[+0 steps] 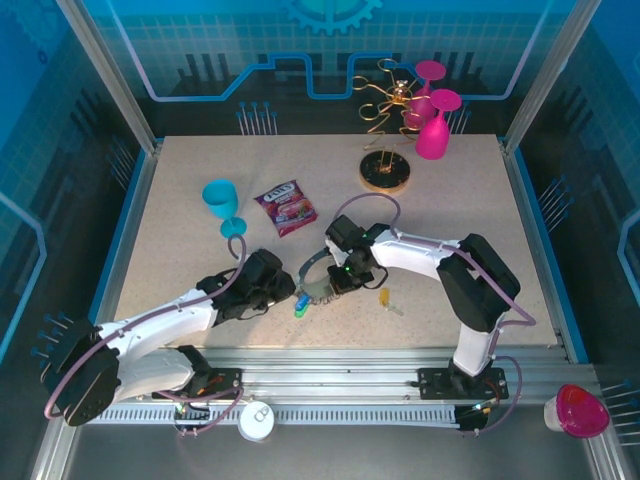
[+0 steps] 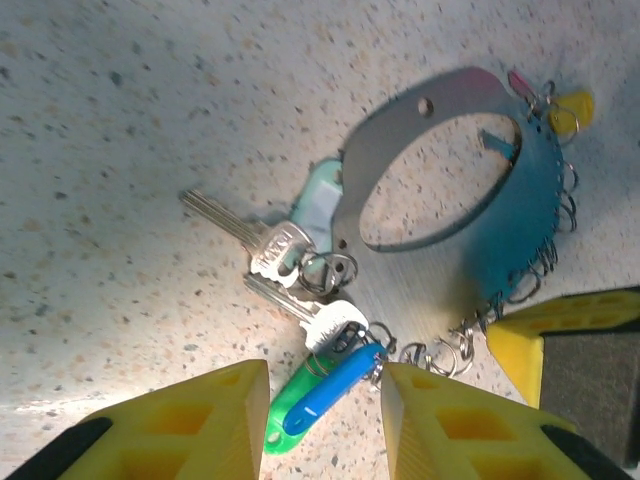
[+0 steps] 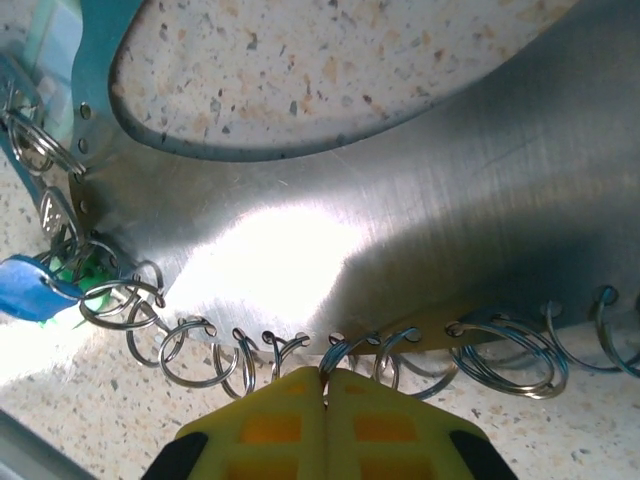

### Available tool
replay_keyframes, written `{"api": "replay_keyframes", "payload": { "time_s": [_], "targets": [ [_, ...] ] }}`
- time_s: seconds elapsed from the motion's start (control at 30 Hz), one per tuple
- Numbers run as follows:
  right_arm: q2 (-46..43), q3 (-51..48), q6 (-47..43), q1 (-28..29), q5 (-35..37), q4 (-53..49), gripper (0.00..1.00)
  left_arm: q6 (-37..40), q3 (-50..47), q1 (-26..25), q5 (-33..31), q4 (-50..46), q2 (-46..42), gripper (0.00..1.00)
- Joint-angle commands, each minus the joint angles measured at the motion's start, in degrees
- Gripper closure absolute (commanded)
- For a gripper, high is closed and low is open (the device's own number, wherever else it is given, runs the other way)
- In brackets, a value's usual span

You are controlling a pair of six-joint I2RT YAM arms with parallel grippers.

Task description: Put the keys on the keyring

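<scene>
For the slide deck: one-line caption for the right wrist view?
Right gripper shut at the row of small split rings on the keyring; blue key tag at left.

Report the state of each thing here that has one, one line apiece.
keyring: lying about flat, pinched at one small rim ring
right hand: shut on that ring
blue and green keys: lying on the table
left hand: open, above and short of the blue key
yellow key: lying loose, apart from the keyring
teal goblet: upright

No text can be read; the print on the snack packet [image 1: 286,208] is too small.
</scene>
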Motion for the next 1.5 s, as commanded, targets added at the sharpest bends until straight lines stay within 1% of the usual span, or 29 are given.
{"api": "replay_keyframes", "payload": {
  "time_s": [0.0,0.1,0.2,0.33,0.43,0.47,0.53,0.6,0.63,0.77,0.9,1.1,1.2,1.27,1.33,1.47],
  "targets": [
    [-1.2,-1.0,-3.6,-0.6,-7.0,0.4,1.00,2.3,-1.7,-0.9,5.7,3.7,-1.7,0.65],
    [-0.9,-0.6,-4.1,-1.1,-6.7,0.0,1.00,1.1,-3.1,-3.3,6.5,6.4,-2.5,0.65],
    [-0.6,-0.4,-4.3,-1.9,-7.3,-0.5,1.00,-3.4,-5.3,-7.1,5.1,10.0,-2.4,0.65],
    [-1.0,-0.4,-4.3,-2.4,-8.7,-0.7,1.00,-11.0,-5.5,-14.5,-1.7,12.5,-0.5,0.67],
    [-1.8,-0.5,-3.7,-2.8,-10.3,-0.8,1.00,-16.0,-3.8,-18.0,-6.4,11.5,2.0,0.67],
    [-2.2,-0.5,-3.4,-3.1,-10.9,-1.2,1.00,-17.8,-3.3,-18.4,-7.4,10.9,3.0,0.68],
    [-3.3,-0.5,-2.1,-4.1,-11.8,-1.2,0.88,-19.7,-2.7,-18.7,-8.2,12.2,5.1,0.68],
    [-5.0,-0.5,-0.9,-5.6,-12.3,-1.7,0.80,-22.5,-1.3,-18.7,-8.7,12.2,7.8,0.69],
    [-6.2,-0.6,-0.7,-6.1,-12.1,-2.1,0.73,-23.6,-0.7,-18.8,-8.9,12.6,9.1,0.70],
    [-10.6,-1.7,0.0,-8.3,-10.0,-4.4,0.65,-27.2,0.0,-18.8,-11.1,14.4,11.8,0.69],
    [-14.1,-3.2,0.5,-10.3,-8.9,-5.4,0.65,-29.3,0.8,-18.7,-12.5,16.1,14.6,0.69],
    [-16.7,-4.5,0.5,-11.3,-8.3,-6.3,0.65,-33.5,0.9,-18.7,-12.7,14.0,16.5,0.71],
    [-17.2,-5.0,0.5,-11.7,-8.3,-6.4,0.66,-33.8,1.1,-18.7,-12.9,14.2,17.6,0.67],
    [-17.3,-5.3,0.5,-11.8,-8.4,-6.6,0.66,-34.1,0.6,-18.3,-12.0,16.9,18.8,0.66],
    [-17.6,-5.3,0.5,-11.8,-8.3,-6.9,0.67,-34.6,0.3,-18.2,-11.6,19.1,20.0,0.68],
    [-18.3,-5.5,0.5,-11.9,-8.1,-7.3,0.68,-34.9,0.8,-18.2,-11.8,19.2,20.9,0.73]
  ]
}}
